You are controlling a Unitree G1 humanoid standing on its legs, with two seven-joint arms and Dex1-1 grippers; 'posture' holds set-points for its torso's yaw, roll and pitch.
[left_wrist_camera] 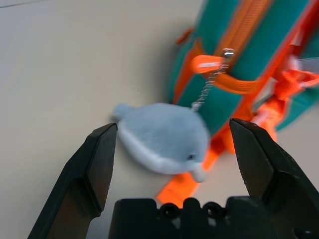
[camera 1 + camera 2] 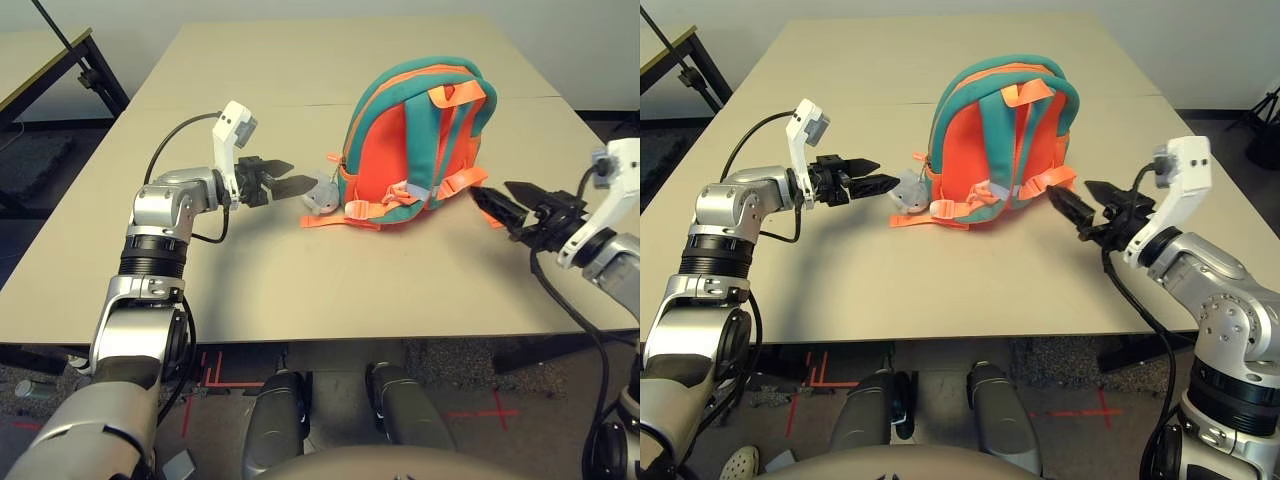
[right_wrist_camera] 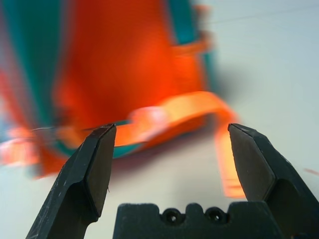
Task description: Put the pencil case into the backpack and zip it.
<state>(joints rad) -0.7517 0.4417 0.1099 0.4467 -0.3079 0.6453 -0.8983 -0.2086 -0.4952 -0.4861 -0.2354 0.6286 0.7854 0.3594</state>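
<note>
The orange backpack [image 2: 415, 150] with teal trim stands upright on the table [image 2: 300, 290], straps facing me. A grey-white plush toy [image 2: 322, 193] hangs from its orange zipper pull [image 1: 207, 63] and rests on the table beside it. My left gripper [image 2: 300, 178] is open just left of the toy, which lies between and beyond its fingers [image 1: 172, 129]. On the other side, my right gripper [image 2: 490, 192] is open at the backpack's lower right corner, close to an orange strap [image 3: 169, 117]. The pencil case is out of view.
A second table [image 2: 40, 60] with a black frame stands at the far left. A seam [image 2: 250, 105] runs across the tabletop behind the backpack. The table's front edge [image 2: 300, 335] lies near my body.
</note>
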